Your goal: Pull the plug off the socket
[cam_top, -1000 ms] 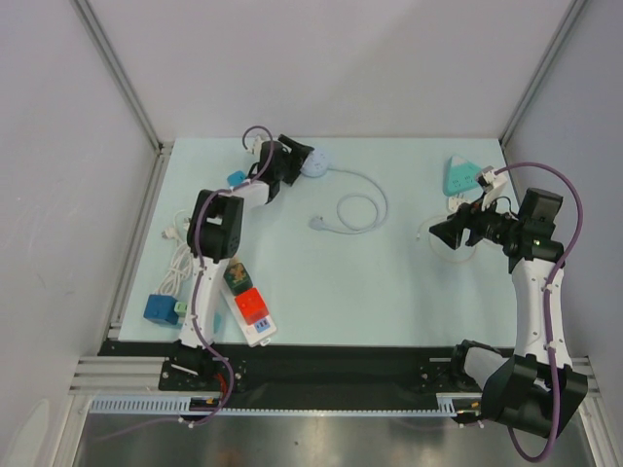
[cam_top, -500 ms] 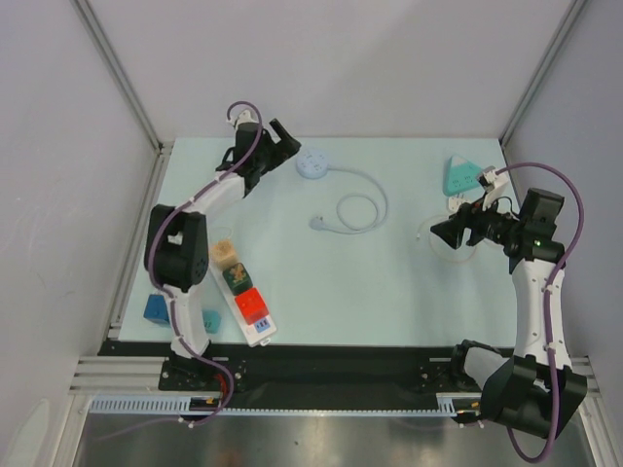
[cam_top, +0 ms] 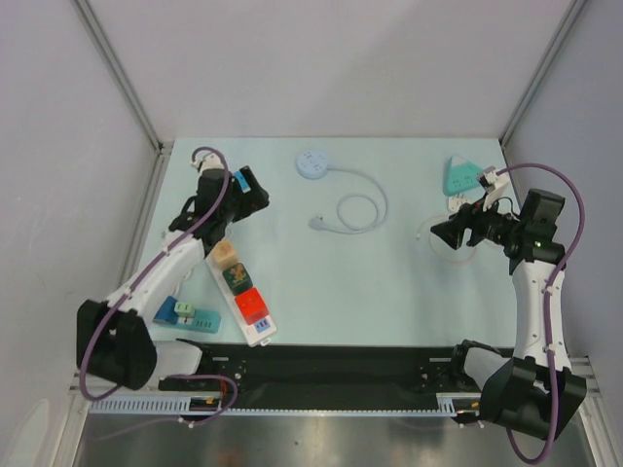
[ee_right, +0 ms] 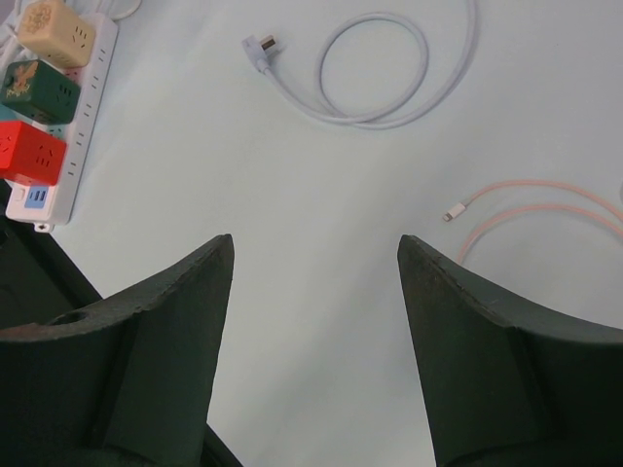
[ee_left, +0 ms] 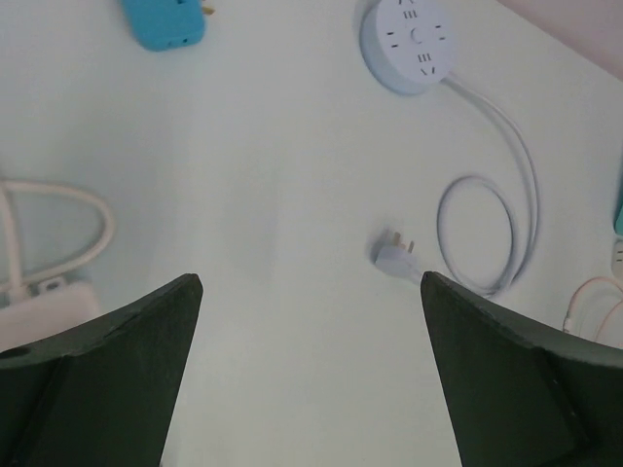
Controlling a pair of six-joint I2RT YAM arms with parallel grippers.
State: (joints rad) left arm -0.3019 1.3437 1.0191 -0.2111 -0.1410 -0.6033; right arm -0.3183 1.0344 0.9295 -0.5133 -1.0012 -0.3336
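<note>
- The left gripper (ee_left: 310, 292) is spread wide with nothing between its fingers. From the overhead camera it hangs over the far-left part of the bench (cam_top: 389, 292), just beyond the far end of the power strip (cam_top: 261, 334).
- The power strip lies at the near left, running diagonally. Three cube plugs are seated in a row on it: a beige cube plug (cam_top: 226, 254) farthest out, a green cube plug (cam_top: 237, 276) in the middle, and a red cube plug (cam_top: 250, 305) nearest the arm bases.
- Neither gripper touches the strip or its plugs.
- The right gripper (ee_right: 314, 248) is also wide and empty. It is held above the right side of the bench, near a looped pink cable (ee_right: 531, 209).
- A blue adapter (ee_left: 164, 21) lies loose just beside the left gripper.
- A round socket (cam_top: 312, 163) sits at the far middle. Its white cord (cam_top: 362, 209) coils on the bench and ends in a loose plug (cam_top: 316, 224).
- A teal triangular socket (cam_top: 462, 175) sits at the far right.
</note>
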